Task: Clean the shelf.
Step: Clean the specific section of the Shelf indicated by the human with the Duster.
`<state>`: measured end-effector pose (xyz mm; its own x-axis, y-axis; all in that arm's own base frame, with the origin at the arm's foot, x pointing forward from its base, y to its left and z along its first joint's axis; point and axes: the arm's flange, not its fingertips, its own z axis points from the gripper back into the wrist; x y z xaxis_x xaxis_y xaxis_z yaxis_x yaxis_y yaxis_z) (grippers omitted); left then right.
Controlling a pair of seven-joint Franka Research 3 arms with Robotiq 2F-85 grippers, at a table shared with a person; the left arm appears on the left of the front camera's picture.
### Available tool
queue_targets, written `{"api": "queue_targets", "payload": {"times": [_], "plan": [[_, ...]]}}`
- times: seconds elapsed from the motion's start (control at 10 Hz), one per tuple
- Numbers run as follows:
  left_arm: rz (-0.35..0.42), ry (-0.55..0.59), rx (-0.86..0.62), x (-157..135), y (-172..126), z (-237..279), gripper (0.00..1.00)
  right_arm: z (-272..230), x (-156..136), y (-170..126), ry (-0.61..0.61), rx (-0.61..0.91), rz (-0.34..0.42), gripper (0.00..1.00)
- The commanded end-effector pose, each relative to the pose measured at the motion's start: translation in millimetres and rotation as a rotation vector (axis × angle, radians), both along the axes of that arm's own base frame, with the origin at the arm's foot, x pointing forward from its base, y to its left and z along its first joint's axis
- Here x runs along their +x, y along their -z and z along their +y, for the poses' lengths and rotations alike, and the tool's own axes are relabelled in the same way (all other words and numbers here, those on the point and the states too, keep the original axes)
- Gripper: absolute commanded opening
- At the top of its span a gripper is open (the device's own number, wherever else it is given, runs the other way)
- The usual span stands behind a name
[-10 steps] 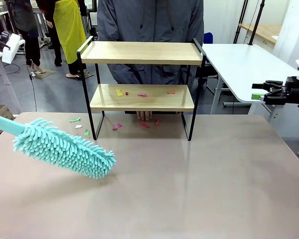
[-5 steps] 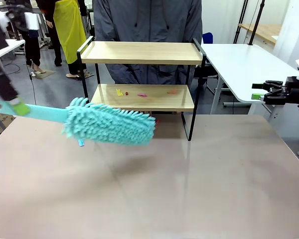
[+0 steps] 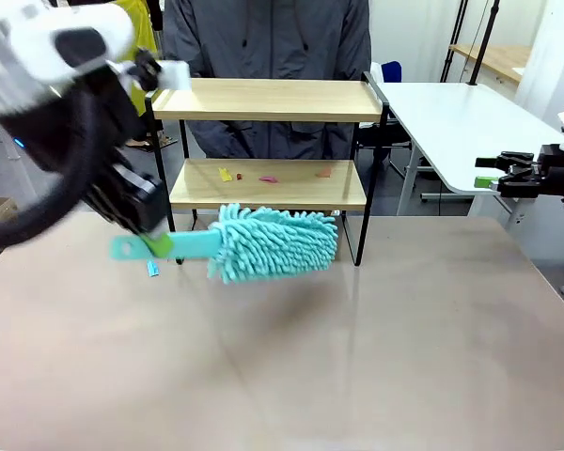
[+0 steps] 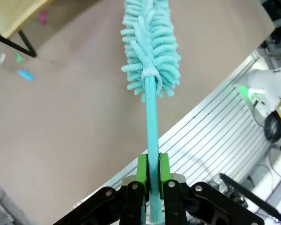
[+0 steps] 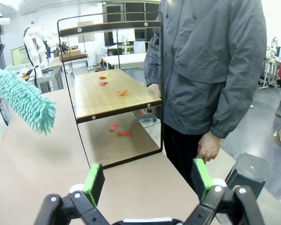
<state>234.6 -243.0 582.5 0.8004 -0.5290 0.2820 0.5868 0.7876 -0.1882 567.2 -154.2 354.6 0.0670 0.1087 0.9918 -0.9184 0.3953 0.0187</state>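
Observation:
The shelf (image 3: pixel 268 99) stands at the table's far side, with small coloured paper scraps (image 3: pixel 268 178) on its lower board. My left gripper (image 3: pixel 155 245) is shut on the handle of a teal fluffy duster (image 3: pixel 274 242). The duster's head hangs level just in front of the lower board's edge. In the left wrist view the green pads (image 4: pixel 141 168) clamp the handle, and the duster (image 4: pixel 150 42) points straight up the picture. My right gripper (image 3: pixel 508 174) is open far off at the right, and my right gripper (image 5: pixel 147 180) faces the shelf (image 5: pixel 112 96) side-on.
A person (image 3: pixel 268 38) in a grey jacket stands right behind the shelf, one hand (image 5: pixel 208 147) hanging by the side. Loose scraps (image 4: pixel 24 75) lie on the table by the shelf's left leg, and others (image 5: pixel 119 130) under it. A white side table (image 3: pixel 451 122) stands at the right.
My left arm has swung in from the left. It carried the duster rightward until its head reached the front of the shelf's lower board. The right arm has not moved.

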Motion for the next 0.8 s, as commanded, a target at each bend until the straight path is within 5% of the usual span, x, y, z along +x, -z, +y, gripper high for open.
{"api": "queue_targets", "payload": {"times": [0.0, 0.1, 0.7], "plan": [[0.028, -0.085, 0.001, -3, 17, -17, 0.13, 2, 0, -2, -0.002, 0.000, -0.004, 1.00], [0.013, -0.008, -0.036, 2, -2, -10, 0.13, 2, 0, -2, -0.002, 0.000, -0.004, 1.00], [-0.026, -0.097, -0.042, -4, 43, -55, 0.13, 2, 0, -2, -0.002, 0.000, -0.004, 1.00]]}}
